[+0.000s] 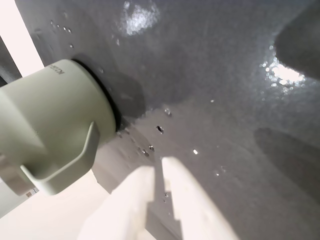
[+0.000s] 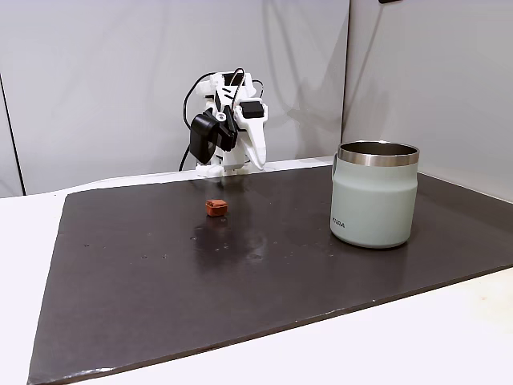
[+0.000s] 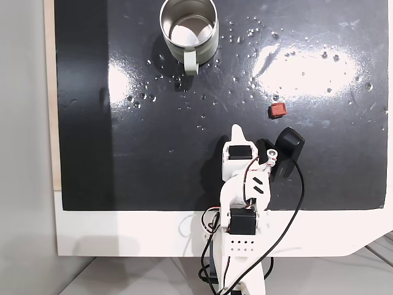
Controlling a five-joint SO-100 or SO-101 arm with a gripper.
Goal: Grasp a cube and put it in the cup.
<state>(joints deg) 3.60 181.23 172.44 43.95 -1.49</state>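
— How do we find the tool (image 1: 159,167)?

— In the wrist view we see its white fingers (image 1: 192,200) nearly together, a thin gap between them, nothing held, above the dark mat (image 3: 153,153).

— And the cube (image 3: 277,110)?

— In both fixed views we see it lying alone on the mat, apart from the arm (image 3: 242,184).

— The cup (image 3: 188,26)?

— Upright by the mat's far edge in the top-down fixed view, well apart from the cube, its handle (image 3: 191,62) toward the arm.
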